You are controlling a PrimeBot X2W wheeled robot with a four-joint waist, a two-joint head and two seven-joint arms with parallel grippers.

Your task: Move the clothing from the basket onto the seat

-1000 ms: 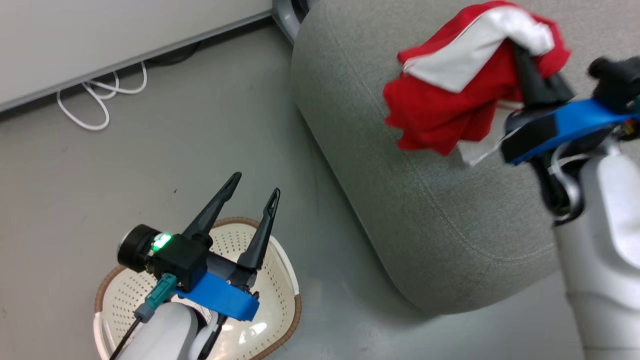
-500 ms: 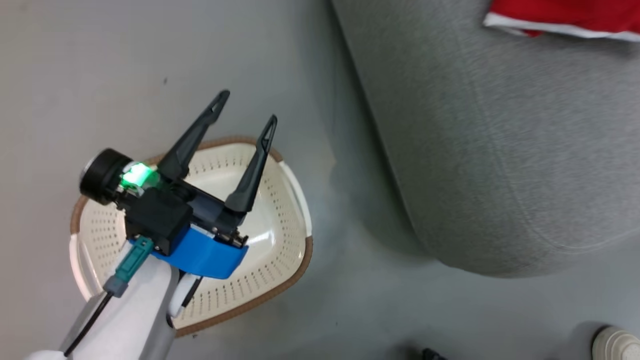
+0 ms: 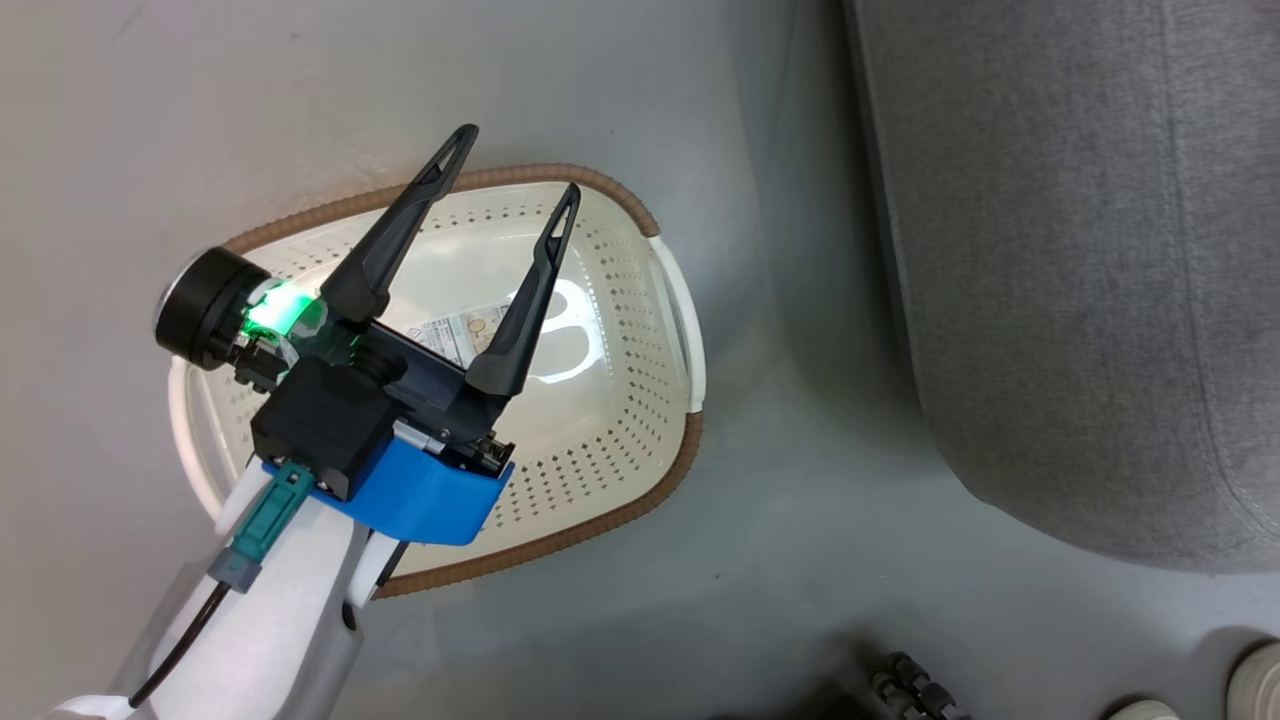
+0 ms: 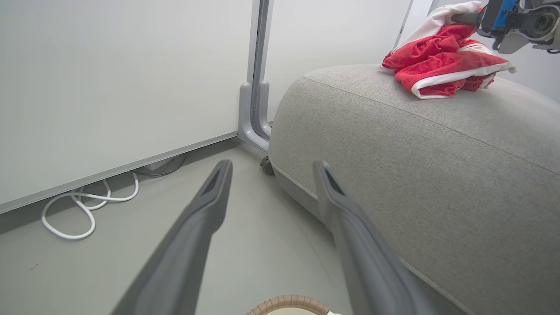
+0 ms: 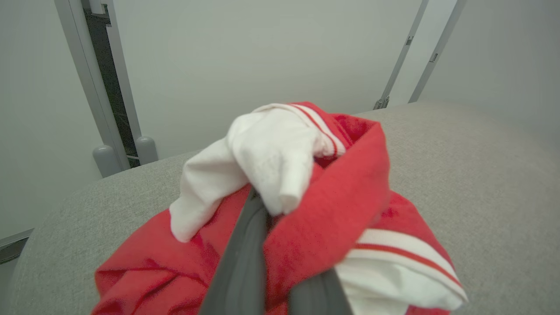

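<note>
The cream basket point(image 3: 640, 400) with its brown rim stands on the floor, holding just a paper label. My left gripper point(image 3: 518, 160) hovers over it, open, with nothing between its fingers point(image 4: 205, 214). The grey seat point(image 3: 1080, 250) lies to the right of the basket. In the left wrist view the red and white clothing point(image 4: 437, 65) is bunched on top of the seat point(image 4: 437, 153), with its upper end held by my right gripper point(image 4: 503, 17). In the right wrist view my right gripper point(image 5: 262, 210) is shut on the clothing point(image 5: 341, 197) over the seat point(image 5: 481, 175).
A white cable point(image 4: 87, 205) loops on the floor by the pale wall panel. A grey metal post point(image 4: 256, 87) stands beside the seat's far corner. Dark base parts point(image 3: 910, 680) and a pale round piece point(image 3: 1260, 680) sit at the bottom right. The basket rim point(image 4: 288, 302) is just below my left fingers.
The head camera has swung down and left, so the whole basket now shows and the right gripper with the clothing has left that view. My left gripper stays open over the basket.
</note>
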